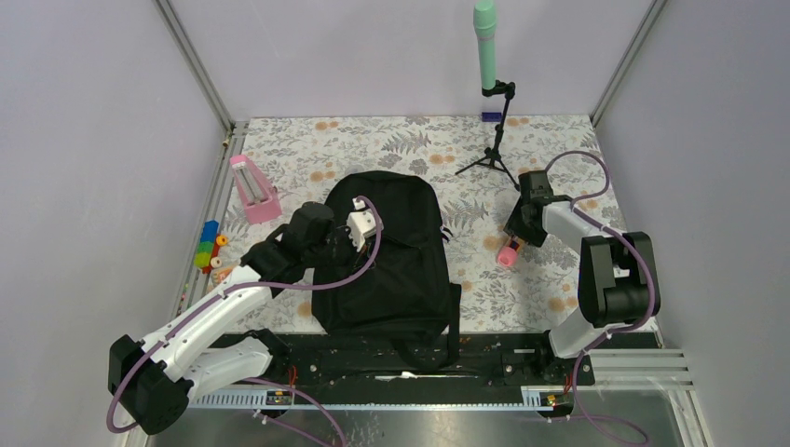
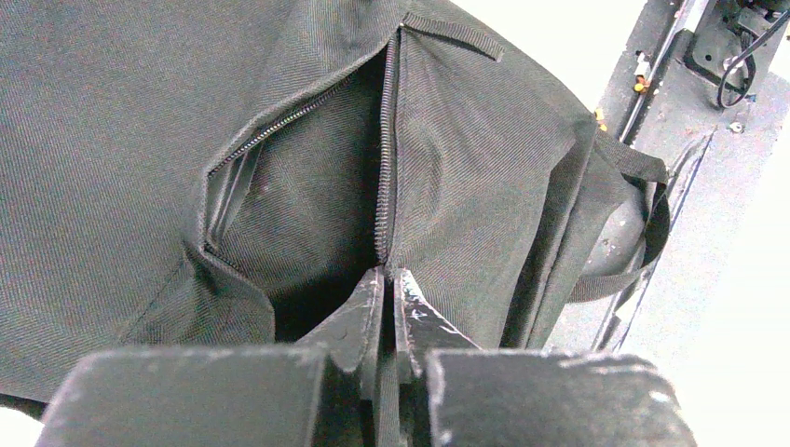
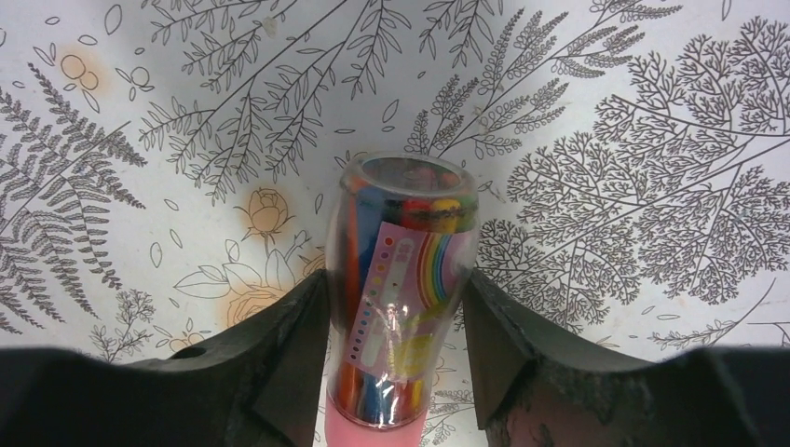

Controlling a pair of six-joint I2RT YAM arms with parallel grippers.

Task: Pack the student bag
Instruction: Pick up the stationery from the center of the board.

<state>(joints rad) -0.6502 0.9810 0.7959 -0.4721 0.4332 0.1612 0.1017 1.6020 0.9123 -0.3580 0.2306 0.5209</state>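
- Nearest you: one student bag (image 1: 391, 270), lying flat mid-table between the two arms. Your left tool (image 2: 388, 275) is clenched on its zip edge and the pocket gapes open.
- Further out, on the bag's right: one pencil tube (image 3: 401, 242) lying on the table (image 1: 550, 186), long axis pointing away from the wrist. Your right tool (image 3: 396, 279) is grasping its sides, so I reckon it goes left to the pocket.

**Bag in the middle**

The student bag (image 1: 391, 265) lies in the middle of the table (image 1: 559, 168). Left of it stand a rack (image 1: 253, 191) and, nearer, some blocks (image 1: 209, 245). Behind it, to the right, stands a tripod (image 1: 492, 154). Right of it a tube (image 1: 508, 253) lies between the fingers of the right gripper (image 3: 399, 317).
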